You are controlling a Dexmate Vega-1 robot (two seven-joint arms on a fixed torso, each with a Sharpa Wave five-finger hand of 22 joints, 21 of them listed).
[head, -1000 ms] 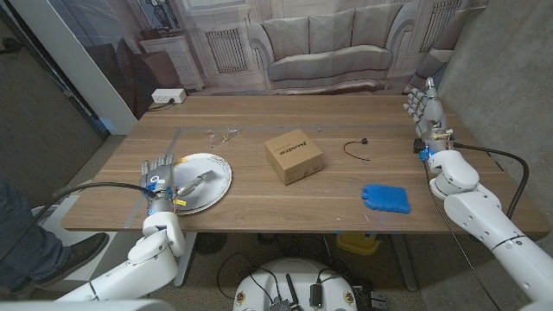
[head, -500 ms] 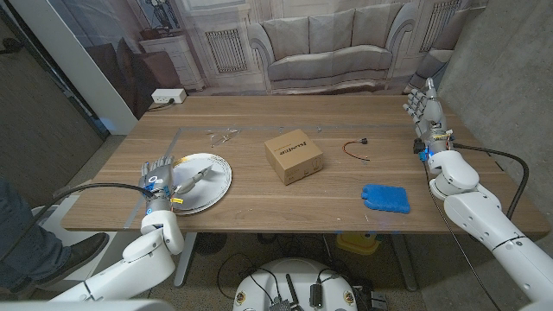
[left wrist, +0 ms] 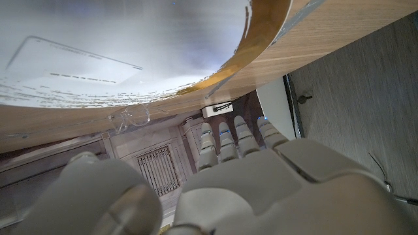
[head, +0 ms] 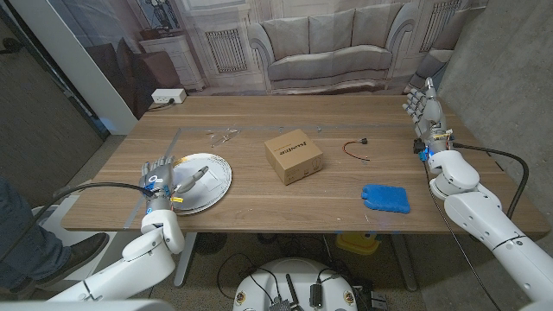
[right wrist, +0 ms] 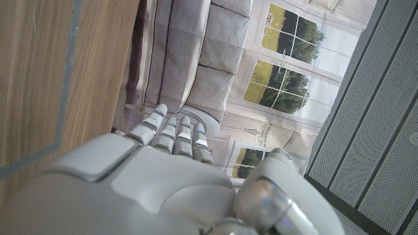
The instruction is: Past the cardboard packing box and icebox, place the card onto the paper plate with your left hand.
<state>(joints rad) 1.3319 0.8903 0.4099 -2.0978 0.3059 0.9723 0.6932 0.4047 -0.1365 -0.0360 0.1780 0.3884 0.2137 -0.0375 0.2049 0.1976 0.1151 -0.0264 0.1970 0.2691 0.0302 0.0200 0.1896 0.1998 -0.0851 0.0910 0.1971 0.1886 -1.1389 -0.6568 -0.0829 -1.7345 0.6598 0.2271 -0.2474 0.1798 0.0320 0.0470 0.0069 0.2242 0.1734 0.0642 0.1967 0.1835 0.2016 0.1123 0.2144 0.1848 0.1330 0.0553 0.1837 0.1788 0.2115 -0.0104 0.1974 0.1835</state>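
White rectangular card [left wrist: 72, 62] lies flat on white paper plate [head: 216, 186], lower left of frame; left hand [head: 160, 177] at plate's left edge, fingers apart, empty.

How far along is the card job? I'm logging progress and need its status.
Mostly done: the thin white card lies on the round white paper plate, seen in the left wrist view. The left hand is at the plate's near edge, holding nothing visible. The right hand waits upright, apart. Left: withdrawing the left hand.
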